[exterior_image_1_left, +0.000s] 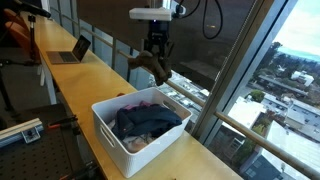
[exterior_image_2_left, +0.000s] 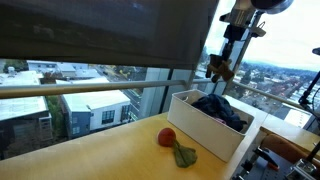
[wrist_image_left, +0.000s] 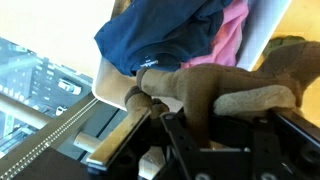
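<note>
My gripper (exterior_image_1_left: 155, 50) hangs above the far end of a white bin (exterior_image_1_left: 104, 122), shut on a brown stuffed toy (exterior_image_1_left: 150, 66) that dangles below it. In the wrist view the tan-brown stuffed toy runs across the gripper (wrist_image_left: 212, 122), pinched between the dark fingers. Below it lie a dark blue garment (wrist_image_left: 165, 35) and a pink one (wrist_image_left: 234, 42) inside the bin. In both exterior views the bin (exterior_image_2_left: 200, 128) holds dark clothes (exterior_image_2_left: 224, 110), and the gripper (exterior_image_2_left: 226, 58) with the stuffed toy is over its window side.
The bin stands on a long wooden counter (exterior_image_1_left: 75, 85) along a glass window wall. A laptop (exterior_image_1_left: 72, 50) sits farther down the counter. A red round object (exterior_image_2_left: 166, 137) with a green piece (exterior_image_2_left: 184, 155) lies beside the bin.
</note>
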